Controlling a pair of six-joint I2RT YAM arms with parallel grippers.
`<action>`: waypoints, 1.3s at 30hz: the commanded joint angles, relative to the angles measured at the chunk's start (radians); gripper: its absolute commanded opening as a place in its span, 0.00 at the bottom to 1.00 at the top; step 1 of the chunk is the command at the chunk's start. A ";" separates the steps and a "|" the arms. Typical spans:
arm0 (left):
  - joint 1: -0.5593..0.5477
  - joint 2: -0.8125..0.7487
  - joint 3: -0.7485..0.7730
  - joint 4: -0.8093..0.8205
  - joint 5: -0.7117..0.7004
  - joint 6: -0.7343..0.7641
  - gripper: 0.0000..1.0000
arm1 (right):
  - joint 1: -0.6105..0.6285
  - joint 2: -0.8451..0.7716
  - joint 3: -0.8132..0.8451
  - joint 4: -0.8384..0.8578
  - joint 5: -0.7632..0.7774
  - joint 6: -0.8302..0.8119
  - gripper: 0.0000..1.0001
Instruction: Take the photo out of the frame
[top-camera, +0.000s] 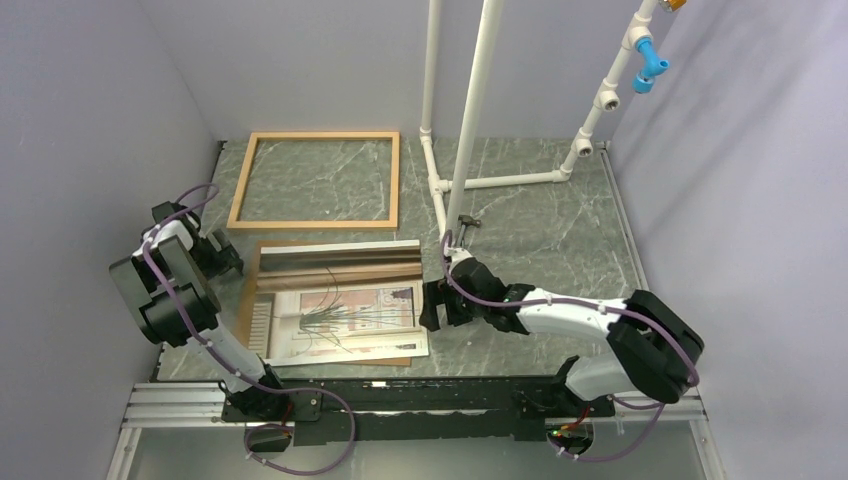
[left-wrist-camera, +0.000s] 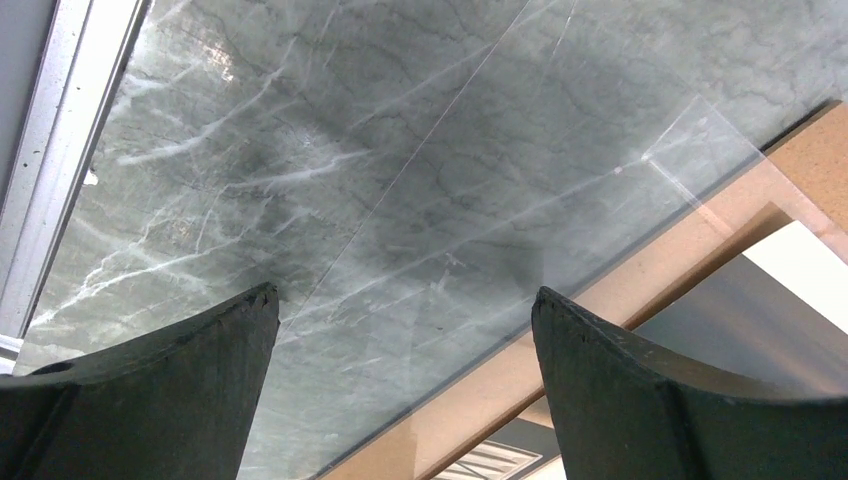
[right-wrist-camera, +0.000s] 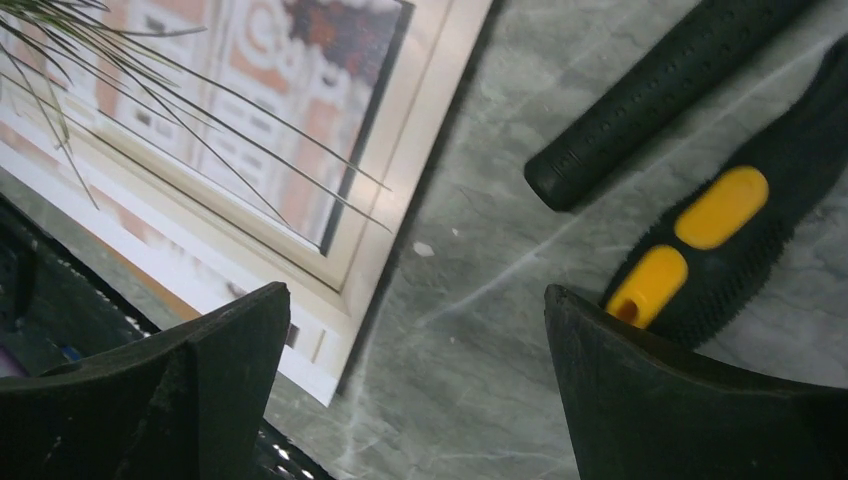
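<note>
The photo (top-camera: 345, 320) lies on the backing board (top-camera: 250, 300), clear sheet (top-camera: 335, 262) overlapping, tool handles (right-wrist-camera: 720, 215) beside; both jaws released.

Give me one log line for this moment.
frame empty, apart | photo out, lying on board | left jaws open, empty | right jaws open, empty
</note>
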 joint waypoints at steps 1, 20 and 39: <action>-0.001 0.021 0.012 -0.008 0.072 0.017 0.99 | 0.000 0.074 0.076 -0.030 -0.016 -0.028 1.00; -0.108 -0.051 -0.043 -0.029 0.176 0.001 0.99 | 0.125 0.283 0.224 0.036 0.057 0.114 0.97; -0.205 -0.161 -0.062 -0.030 0.178 -0.027 0.99 | 0.144 0.275 0.273 -0.063 0.118 0.084 0.98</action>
